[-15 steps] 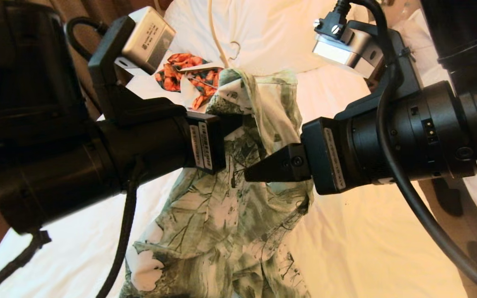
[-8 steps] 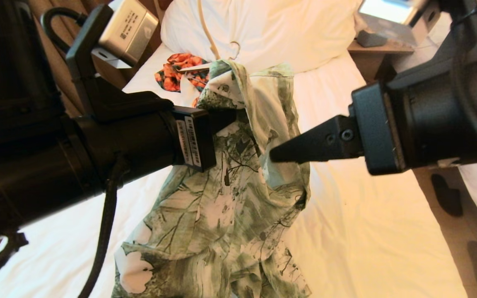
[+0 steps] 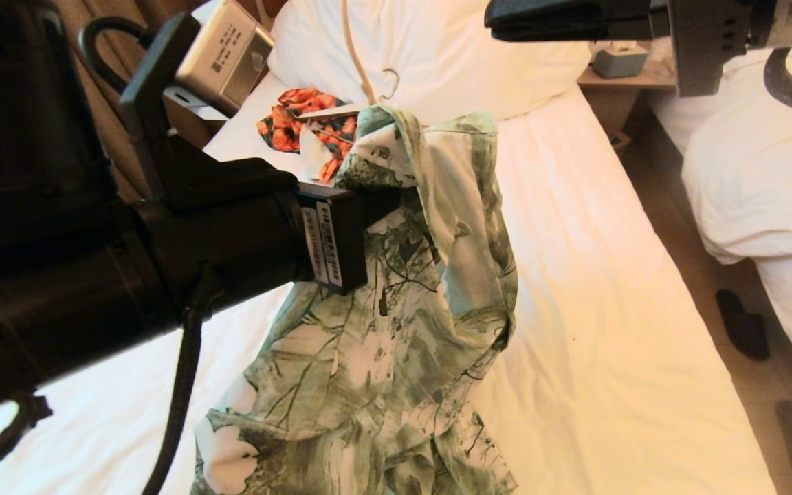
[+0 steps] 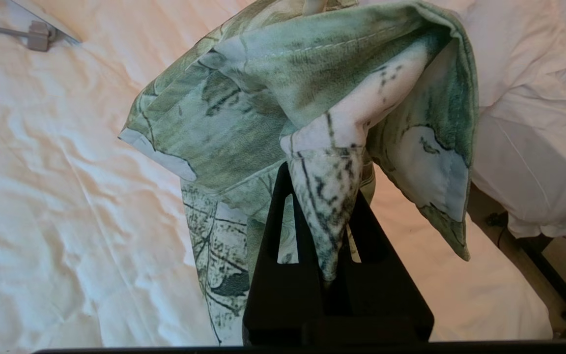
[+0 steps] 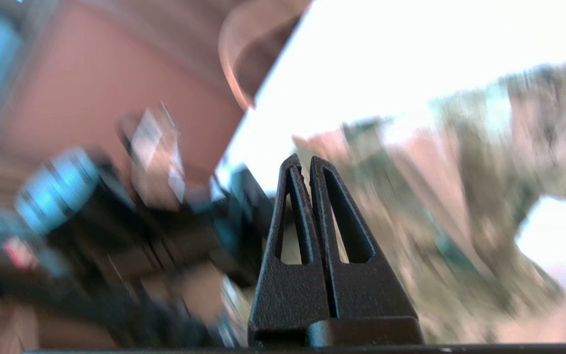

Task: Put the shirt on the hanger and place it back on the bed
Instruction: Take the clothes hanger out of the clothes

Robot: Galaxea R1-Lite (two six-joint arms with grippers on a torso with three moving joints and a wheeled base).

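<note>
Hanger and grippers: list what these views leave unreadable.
- Hanger: head view shows only a thin arm and hook against the pillow; the rest lies behind the shirt.
- Left gripper: head view hides its fingers behind shirt folds; wrist view shows it shut on fabric.
- Right gripper: wrist view background is motion-blurred; head view cuts the arm at the top edge.

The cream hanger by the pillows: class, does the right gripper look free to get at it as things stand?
Probably yes. The right gripper is shut on nothing, up near the pillows, and the hanger's cream arm and hook show above the shirt, which the left gripper holds.
</note>
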